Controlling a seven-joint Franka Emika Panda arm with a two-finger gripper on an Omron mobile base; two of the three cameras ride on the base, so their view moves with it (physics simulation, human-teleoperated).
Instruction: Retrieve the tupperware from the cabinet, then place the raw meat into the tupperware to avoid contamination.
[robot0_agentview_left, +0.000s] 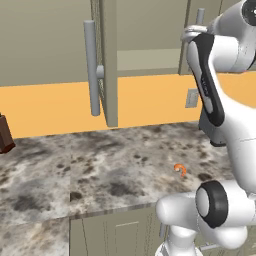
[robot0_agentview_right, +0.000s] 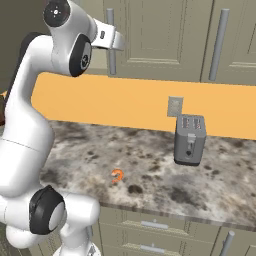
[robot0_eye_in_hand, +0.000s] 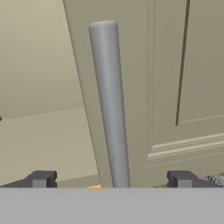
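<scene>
Nearest, on the speckled table (robot0_agentview_right: 150, 165), close to its front edge: raw meat (robot0_agentview_right: 117, 176), a small orange-red curl lying bare on the stone, well apart from everything else. Left out in the open like that, probably because no container is ready for it yet. Farther back and to the right, near the wall: grey toaster (robot0_agentview_right: 190, 140), upright, no part of the job. Behind it on the orange wall, a small outlet plate (robot0_agentview_right: 175, 106). At the far left of the table in the left base view, a dark brown block (robot0_agentview_left: 4, 132), cut off by the frame edge.

Above and beyond, the cabinet (robot0_agentview_right: 160, 30) with its tall panelled doors. One door (robot0_agentview_left: 107, 65) stands swung out edge-on toward the left base camera, bar handle facing outward. Tupperware presumably inside the cabinet, hidden from here; so the retrieval step judged unfinished, and the meat waiting on it.

Farthest, raised to cabinet height: fingers (robot0_eye_in_hand: 41, 179) spread as wide as they go, grasping nothing. Set either side of a grey bar handle (robot0_eye_in_hand: 109, 105), the bar running up between them with clear gaps on both sides, no contact visible. Lined up that way most likely to close on the bar and work the door. To the left of that bar, plain beige surfaces, possibly the cabinet's inside; hard to tell.
</scene>
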